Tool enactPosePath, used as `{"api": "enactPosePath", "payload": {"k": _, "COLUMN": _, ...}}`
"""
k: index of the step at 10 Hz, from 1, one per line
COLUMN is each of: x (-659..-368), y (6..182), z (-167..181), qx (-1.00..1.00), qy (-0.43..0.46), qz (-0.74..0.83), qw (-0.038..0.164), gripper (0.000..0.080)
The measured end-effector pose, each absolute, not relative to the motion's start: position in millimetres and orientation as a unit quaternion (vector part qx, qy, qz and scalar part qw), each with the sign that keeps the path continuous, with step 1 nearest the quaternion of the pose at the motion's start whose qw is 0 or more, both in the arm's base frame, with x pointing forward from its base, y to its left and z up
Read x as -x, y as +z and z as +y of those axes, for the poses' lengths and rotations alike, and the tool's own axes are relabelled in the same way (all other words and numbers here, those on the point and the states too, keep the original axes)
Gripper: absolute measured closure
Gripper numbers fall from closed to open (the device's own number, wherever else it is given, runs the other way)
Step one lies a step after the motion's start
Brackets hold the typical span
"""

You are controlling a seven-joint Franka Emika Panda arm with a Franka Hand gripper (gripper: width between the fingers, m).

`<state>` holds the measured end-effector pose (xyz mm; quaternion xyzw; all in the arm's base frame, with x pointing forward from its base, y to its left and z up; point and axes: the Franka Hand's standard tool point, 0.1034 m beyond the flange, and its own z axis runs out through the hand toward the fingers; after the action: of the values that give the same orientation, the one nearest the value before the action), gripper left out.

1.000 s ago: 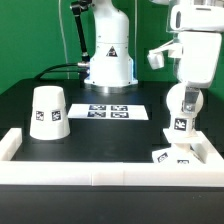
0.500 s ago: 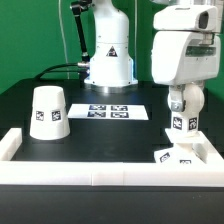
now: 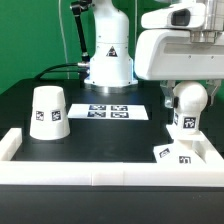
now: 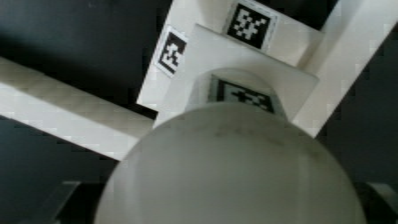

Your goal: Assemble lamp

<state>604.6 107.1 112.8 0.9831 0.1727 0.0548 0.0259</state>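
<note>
Open tabletop (image 3: 100, 138) betw. shade (image 3: 45, 110) and bulb piece (image 3: 186, 103); only the marker board (image 3: 108, 112) lies there, flat and low. Exterior view's right corner is tight: bulb piece stands on base (image 3: 173, 152), hemmed by border rail (image 3: 90, 172) at front and side, w/ wrist housing (image 3: 185, 45) close overhead. Wrist view: bulb piece fills the lower middle of the frame, rail just beyond.

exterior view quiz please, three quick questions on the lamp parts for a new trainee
1. True or false: the shade sits on top of the bulb.
2. What lies between shade and bulb? A) marker board B) screwdriver C) second bulb
3. Name the flat lamp part below the bulb.
Key: 1 false; 2 A; 3 the base.
</note>
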Motion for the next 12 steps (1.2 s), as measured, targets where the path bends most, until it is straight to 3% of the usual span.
{"api": "enactPosePath", "payload": {"k": 7, "x": -605.4, "y": 111.5, "z": 99.5, "qx": -0.997, "qy": 0.057, "qz": -0.039, "qw": 0.016, "gripper": 0.0222}}
{"api": "enactPosePath", "payload": {"k": 12, "x": -600.6, "y": 107.8, "z": 98.9, "qx": -0.960, "qy": 0.050, "qz": -0.273, "qw": -0.017, "gripper": 0.0222}}
